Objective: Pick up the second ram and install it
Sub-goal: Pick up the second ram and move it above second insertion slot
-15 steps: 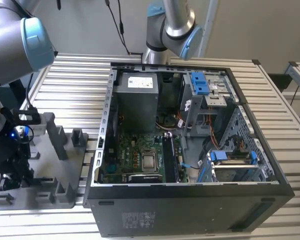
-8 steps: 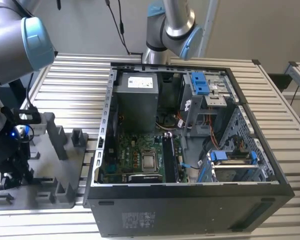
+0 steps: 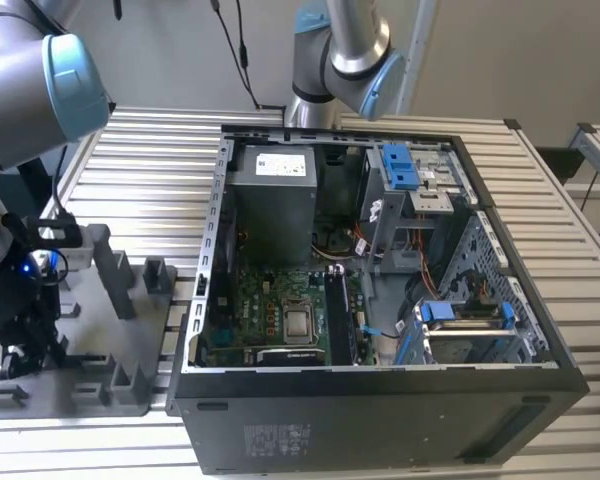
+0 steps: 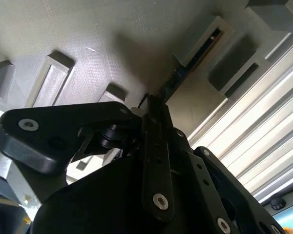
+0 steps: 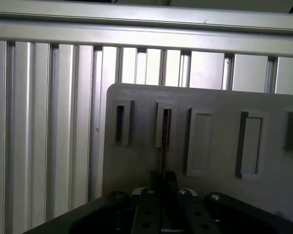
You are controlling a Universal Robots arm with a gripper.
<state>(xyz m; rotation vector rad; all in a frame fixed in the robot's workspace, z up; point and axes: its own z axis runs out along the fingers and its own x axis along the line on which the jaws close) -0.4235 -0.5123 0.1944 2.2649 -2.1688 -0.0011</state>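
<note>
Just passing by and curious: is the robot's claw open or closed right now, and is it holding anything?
The gripper: closed on the ram, a thin dark stick whose far end sits in a slot of the tray.

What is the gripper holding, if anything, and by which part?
The gripper pinches the memory stick by its near end, it seems; the stick's far end sits in a slot of the grey tray.

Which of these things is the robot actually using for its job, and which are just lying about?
In the job: gripper, second ram it grips, grey tray, computer case, motherboard.
Just there: power supply, blue drive latches, slatted table.
</note>
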